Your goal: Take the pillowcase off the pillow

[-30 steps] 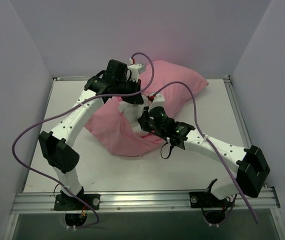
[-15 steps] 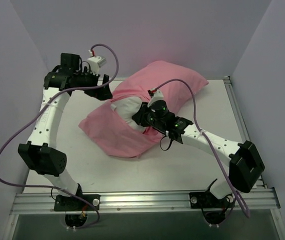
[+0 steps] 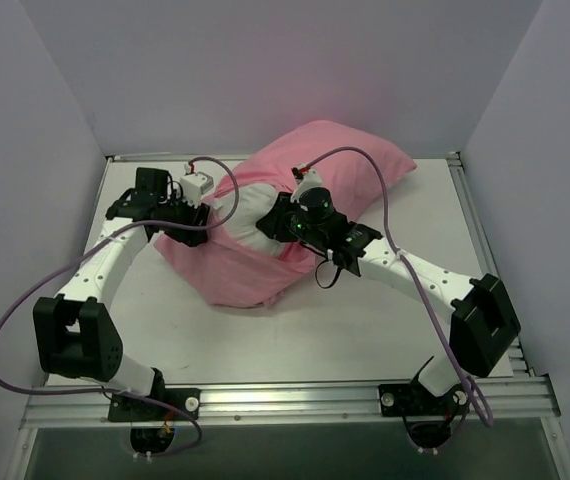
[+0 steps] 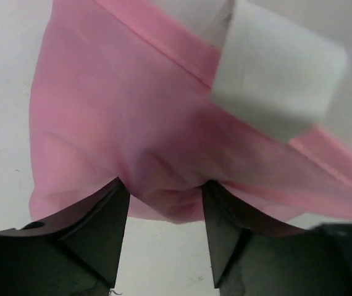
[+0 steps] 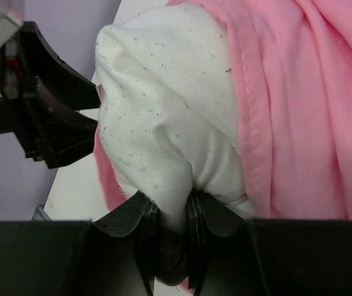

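The pink pillowcase [image 3: 340, 160] lies across the middle of the table, bunched toward the front. The white pillow [image 3: 250, 215] pokes out of its open left end. My right gripper [image 3: 280, 225] is shut on a pinch of the white pillow fabric [image 5: 163, 111], with the pink hem [image 5: 250, 123] just right of it. My left gripper [image 3: 205, 222] is low at the left edge of the pillowcase. Its jaws stand wide apart with a fold of pink cloth [image 4: 114, 123] bulging between the fingertips [image 4: 117, 203]. The rest of the pillow is hidden inside the case.
Purple cables loop over both arms. Grey walls close in the table on the left, back and right. The metal rail with the arm bases [image 3: 285, 400] runs along the near edge. The left gripper's black body [image 5: 46, 123] sits close to the pillow's left side.
My left arm swung from above the pillow out to the left, then came down to the pillowcase's left edge. My right gripper moved slightly farther back with the pillow corner.
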Action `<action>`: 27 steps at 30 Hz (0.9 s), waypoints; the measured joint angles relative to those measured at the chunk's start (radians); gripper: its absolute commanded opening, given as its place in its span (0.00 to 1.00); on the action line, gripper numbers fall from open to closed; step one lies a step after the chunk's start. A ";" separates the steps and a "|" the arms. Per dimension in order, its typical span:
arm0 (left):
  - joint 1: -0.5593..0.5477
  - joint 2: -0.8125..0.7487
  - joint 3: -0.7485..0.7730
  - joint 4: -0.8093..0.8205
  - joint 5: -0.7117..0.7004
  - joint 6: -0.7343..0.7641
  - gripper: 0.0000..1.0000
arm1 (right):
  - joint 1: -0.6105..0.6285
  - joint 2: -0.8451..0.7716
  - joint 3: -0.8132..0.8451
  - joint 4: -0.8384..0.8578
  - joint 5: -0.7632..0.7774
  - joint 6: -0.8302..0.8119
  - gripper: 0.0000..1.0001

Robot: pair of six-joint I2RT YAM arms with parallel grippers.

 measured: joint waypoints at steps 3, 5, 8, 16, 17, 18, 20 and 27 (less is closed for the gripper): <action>0.010 0.009 -0.062 0.085 -0.006 -0.004 0.06 | -0.010 0.001 0.007 0.000 -0.017 0.006 0.00; 0.016 0.009 -0.092 0.132 -0.002 -0.003 0.02 | -0.017 0.001 0.013 -0.003 -0.025 0.006 0.00; 0.031 0.007 -0.132 0.198 0.013 -0.004 0.02 | -0.034 0.001 0.023 -0.008 -0.043 0.007 0.00; 0.115 -0.018 -0.332 0.297 -0.026 0.077 0.02 | -0.159 -0.002 0.104 -0.028 -0.162 0.036 0.00; 0.115 -0.014 -0.358 0.306 -0.036 0.093 0.02 | -0.177 -0.003 0.122 -0.031 -0.180 0.040 0.00; 0.113 -0.006 -0.380 0.316 -0.043 0.110 0.02 | -0.193 -0.006 0.138 -0.031 -0.196 0.046 0.00; 0.106 0.024 -0.386 0.332 -0.048 0.127 0.02 | -0.216 -0.023 0.150 -0.030 -0.223 0.061 0.00; 0.101 0.142 -0.328 0.386 -0.048 0.132 0.02 | -0.234 -0.127 0.052 -0.024 -0.286 0.102 0.00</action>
